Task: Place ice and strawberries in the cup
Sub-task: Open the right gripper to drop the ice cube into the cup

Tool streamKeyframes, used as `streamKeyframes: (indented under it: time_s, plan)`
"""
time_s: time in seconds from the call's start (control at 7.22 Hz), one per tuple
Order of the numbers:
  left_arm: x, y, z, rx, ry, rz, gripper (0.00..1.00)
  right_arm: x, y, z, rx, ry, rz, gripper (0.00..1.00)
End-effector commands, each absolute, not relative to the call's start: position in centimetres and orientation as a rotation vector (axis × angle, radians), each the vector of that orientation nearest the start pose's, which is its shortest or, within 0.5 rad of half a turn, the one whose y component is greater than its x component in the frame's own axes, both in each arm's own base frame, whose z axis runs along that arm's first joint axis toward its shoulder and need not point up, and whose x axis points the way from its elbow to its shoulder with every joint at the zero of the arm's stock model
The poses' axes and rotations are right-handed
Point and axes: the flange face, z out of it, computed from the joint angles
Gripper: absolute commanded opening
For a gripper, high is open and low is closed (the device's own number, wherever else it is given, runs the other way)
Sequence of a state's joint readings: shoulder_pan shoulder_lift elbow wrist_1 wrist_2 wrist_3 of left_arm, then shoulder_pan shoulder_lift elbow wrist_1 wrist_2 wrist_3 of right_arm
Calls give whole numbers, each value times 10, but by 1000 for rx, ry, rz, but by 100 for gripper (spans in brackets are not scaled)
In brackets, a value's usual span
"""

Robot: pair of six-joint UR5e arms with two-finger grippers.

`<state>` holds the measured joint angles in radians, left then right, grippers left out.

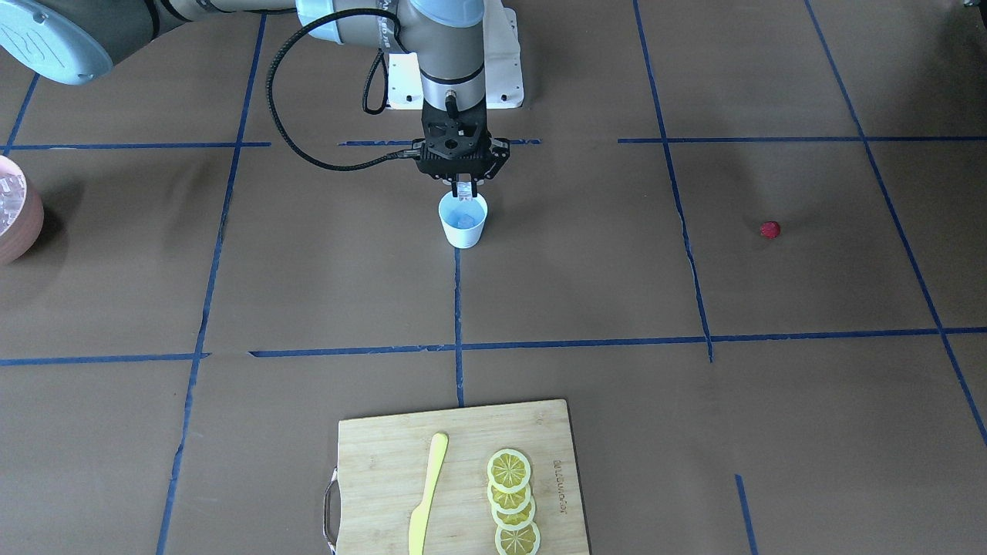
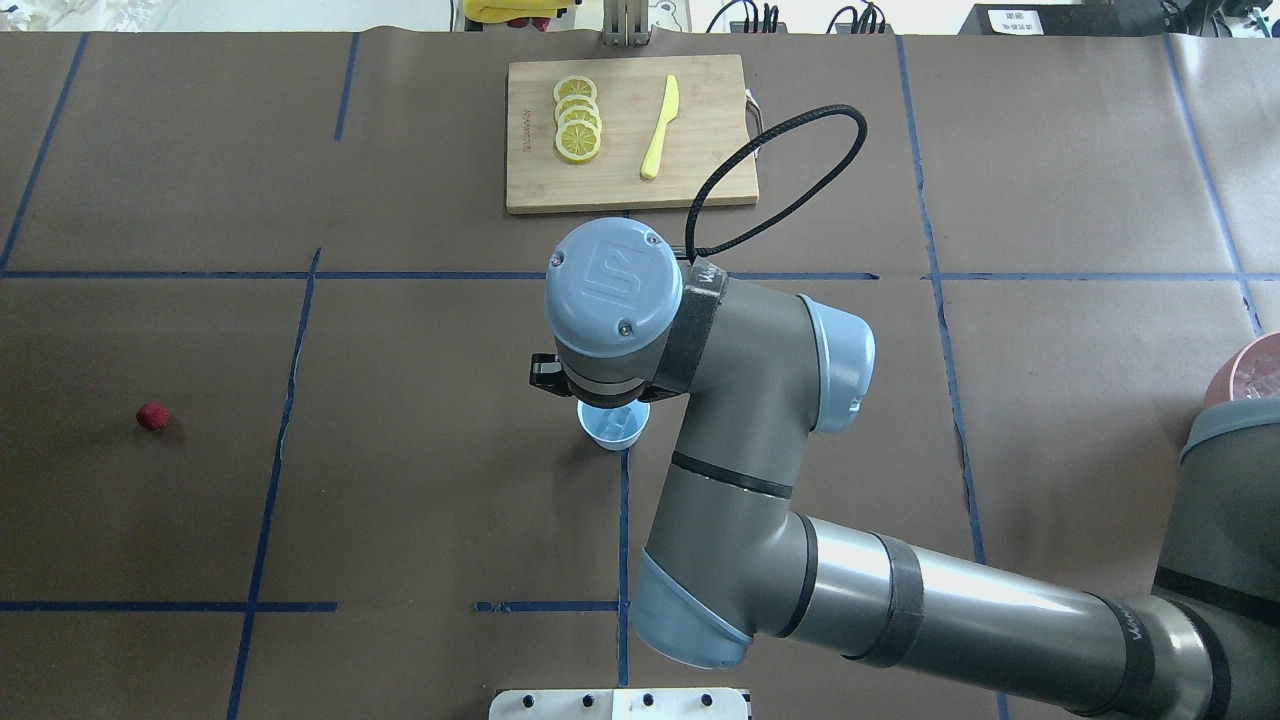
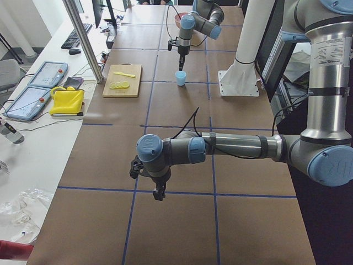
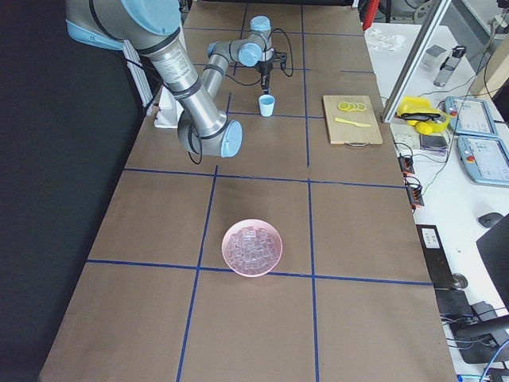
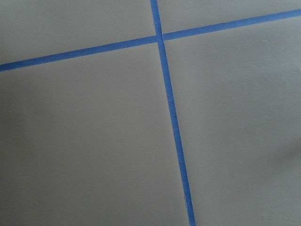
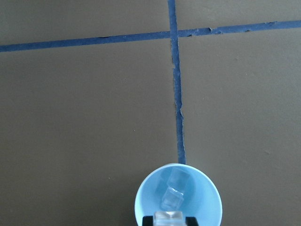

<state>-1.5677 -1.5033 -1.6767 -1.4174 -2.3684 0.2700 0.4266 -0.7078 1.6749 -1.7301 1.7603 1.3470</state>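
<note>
The right gripper [image 1: 465,187] hangs straight down over the small pale blue-white tapered cup [image 1: 463,223]. Its fingertips are just above the rim and pinched on one small clear ice cube [image 6: 169,217]. The right wrist view looks right into the cup, and two more clear cubes [image 6: 178,180] are lying on the bottom, one touching the other. The cup stands upright on the brown paper-covered table [image 1: 586,254], right at the end of a blue tape line [image 1: 458,308], roughly mid-table.

The tiny red rounded strawberry [image 1: 769,229] sits by itself on the table over on the robot's left side, well apart from the cup, with nothing touching it.

Way over on the robot's right is the round pink-brown bowl [image 4: 252,270], piled with clear ice, also well apart from the cup.

On the operators' side there's a pale bamboo cutting board [image 1: 385,455]. It has a row of overlapping yellow lemon slices [image 1: 512,501] on it and a yellow plastic knife [image 1: 428,493] just beside them.

The left gripper [image 3: 159,192] only shows in the side view, pointing down near a tape crossing, so I can't tell if its fingers are apart or together. Its wrist camera shows only brown table and crossed blue tape.
</note>
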Motion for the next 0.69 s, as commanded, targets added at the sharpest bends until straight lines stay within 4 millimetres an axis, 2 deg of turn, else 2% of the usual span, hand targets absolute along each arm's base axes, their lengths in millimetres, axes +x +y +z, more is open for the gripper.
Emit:
streamKeyframes:
  time_s: [0.0,0.14,0.28,0.42,0.55]
  plan:
    - [-61,-454,652,-2,806,212,100,-584,-387,114,91,-807,117,0]
    - [-61,-454,652,-2,806,212,100,-584,-387,114,94,-806,110,17]
    - [-60,-454,653,-4,806,213,100,-582,-387,117,101,-803,108,95]
    - [-59,-455,653,-5,806,215,100,-582,-387,117,103,-802,107,99]
    - [-59,-455,654,-7,806,215,100,-582,-387,118,103,-801,107,99]
